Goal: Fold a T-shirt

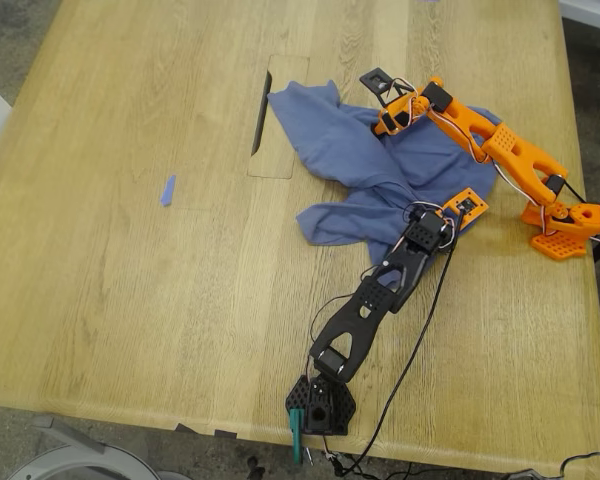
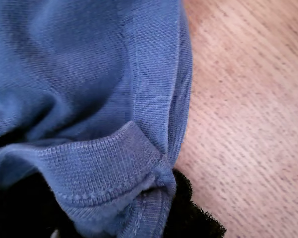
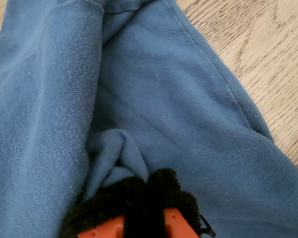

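Note:
The slate-blue T-shirt (image 1: 355,165) lies crumpled on the wooden table (image 1: 130,300), toward the exterior view's right. My first gripper (image 1: 442,222), on the black arm, sits at the shirt's near right edge as the exterior view shows it. It is shut on a ribbed band of the T-shirt (image 2: 104,168). My second gripper (image 1: 392,118), on the orange arm, is at the shirt's far side. Its black pads (image 3: 139,198) pinch a fold of the T-shirt (image 3: 164,99). The chest print is hidden.
A small blue tape scrap (image 1: 167,190) lies in the exterior view's left half. A dark slot (image 1: 262,110) cuts the tabletop beside the shirt. The orange base (image 1: 565,225) stands at that view's right edge, the black base (image 1: 320,405) at the near edge, with cables trailing.

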